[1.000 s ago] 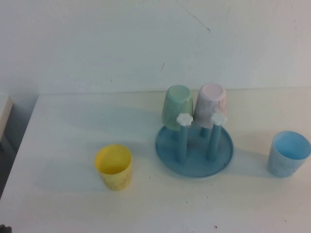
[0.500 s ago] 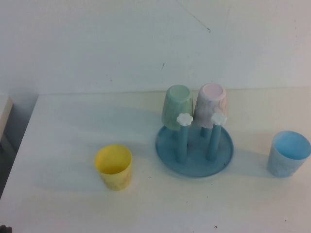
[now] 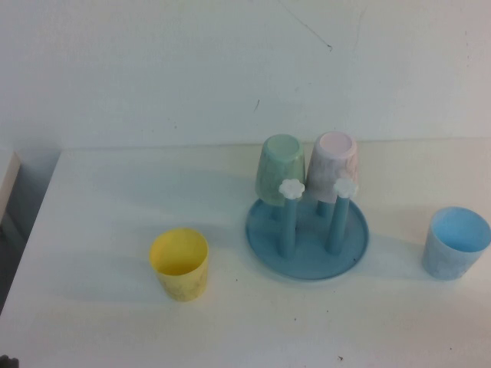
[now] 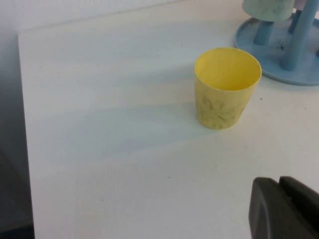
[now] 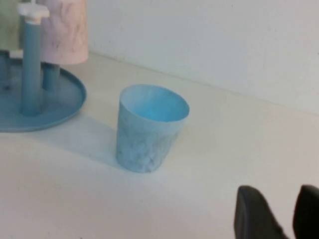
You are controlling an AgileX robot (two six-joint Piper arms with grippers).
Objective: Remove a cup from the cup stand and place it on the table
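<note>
Our left gripper looks pressed together, our right gripper spread near the cup; swinging carelessly could topple it off the counter.

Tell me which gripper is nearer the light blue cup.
Right. The right gripper sits just short of the light blue cup, open. The left gripper is by the yellow cup, across the cup stand.

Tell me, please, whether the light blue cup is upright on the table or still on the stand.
Upright on the table: the cup stands mouth up, right of the cup stand, apart from it. Neither hand holds it.
</note>
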